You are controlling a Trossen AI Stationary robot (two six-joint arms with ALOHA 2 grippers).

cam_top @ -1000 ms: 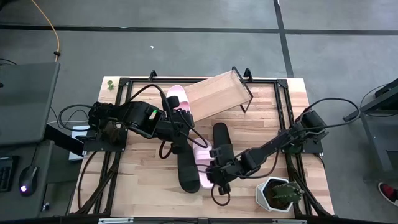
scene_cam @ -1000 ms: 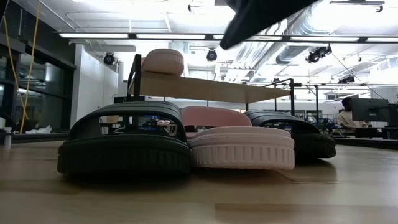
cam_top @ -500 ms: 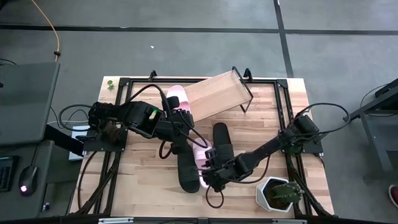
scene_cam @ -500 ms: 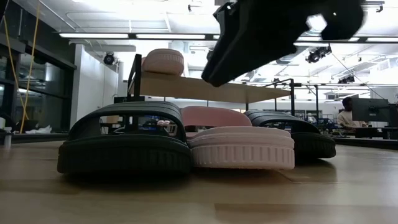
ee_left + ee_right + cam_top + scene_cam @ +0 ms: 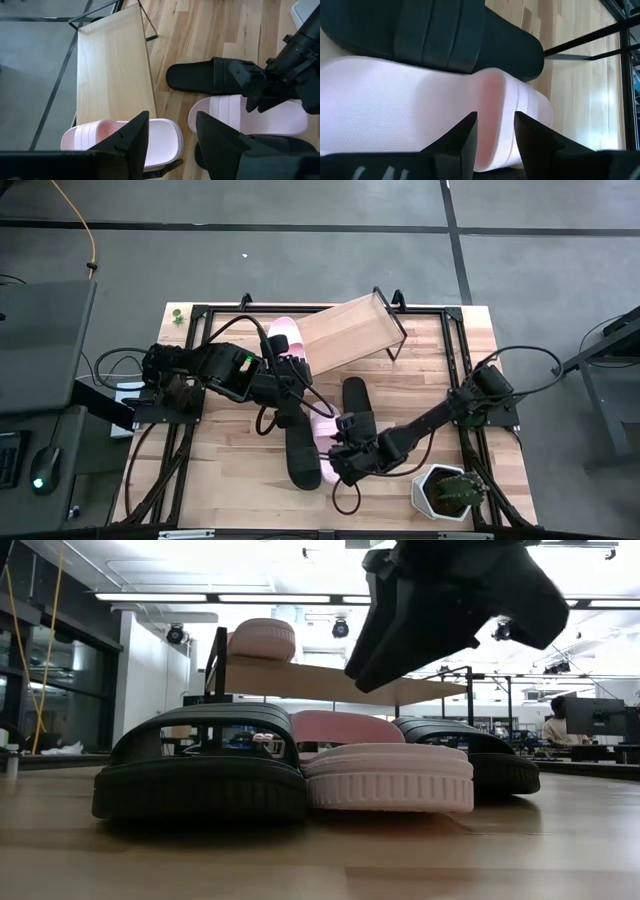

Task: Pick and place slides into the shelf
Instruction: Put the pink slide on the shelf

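Hovering above the middle of the pink slide on the worktop (image 5: 325,432), your right gripper (image 5: 343,460) has its fingers set narrowly apart and holds nothing; in the right wrist view the two dark fingers frame the pale sole just beside its strap.

That slide lies beneath the right gripper, touching the black slide to its left (image 5: 301,450) and the second black slide (image 5: 356,412) on its other side. Its long axis runs roughly 11 to 5 o'clock in the high view, and the gripper sits near the middle of that line. In my judgement the coming grasp turns on this: the fingers must straddle the slide across its width, and the neighbours pressed against both flanks leave little room to do so.

The shelf (image 5: 352,328) stands at 12 o'clock on the worktop (image 5: 230,480), well apart from the right gripper. One pink slide (image 5: 283,335) already rests at its lower end.

Your left gripper (image 5: 170,137) is open and empty, poised by that shelved slide. Of the two, the right arm is plainly nearer the loose pink slide. A potted cactus (image 5: 450,490) stands near the right arm at 4 o'clock; watch it on the lift.
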